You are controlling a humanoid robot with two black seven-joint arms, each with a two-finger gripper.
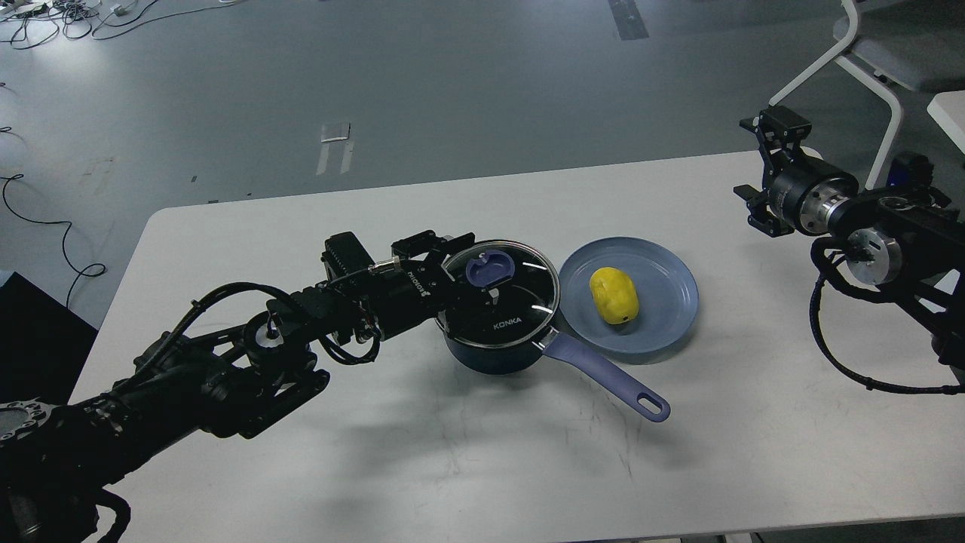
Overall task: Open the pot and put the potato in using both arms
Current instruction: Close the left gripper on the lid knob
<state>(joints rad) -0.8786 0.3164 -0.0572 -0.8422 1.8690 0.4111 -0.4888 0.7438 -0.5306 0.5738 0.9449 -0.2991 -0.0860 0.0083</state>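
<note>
The dark navy pot [494,356] stands mid-table with its lavender-blue handle [603,375] pointing to the front right. Its glass lid [520,309] with a blue knob [490,270] is on it. The yellow potato [614,296] lies on a flat blue plate [663,324] just right of the pot. My left gripper [458,268] is at the lid's left edge, just left of the knob, open, its lower finger partly hidden over the glass. My right gripper [758,162] is open and empty, held above the table's far right, well away from the plate.
The white table [301,467] ends close behind the pot and plate. A white chair [867,68] stands beyond the right rear corner. Cables lie on the grey floor at the far left.
</note>
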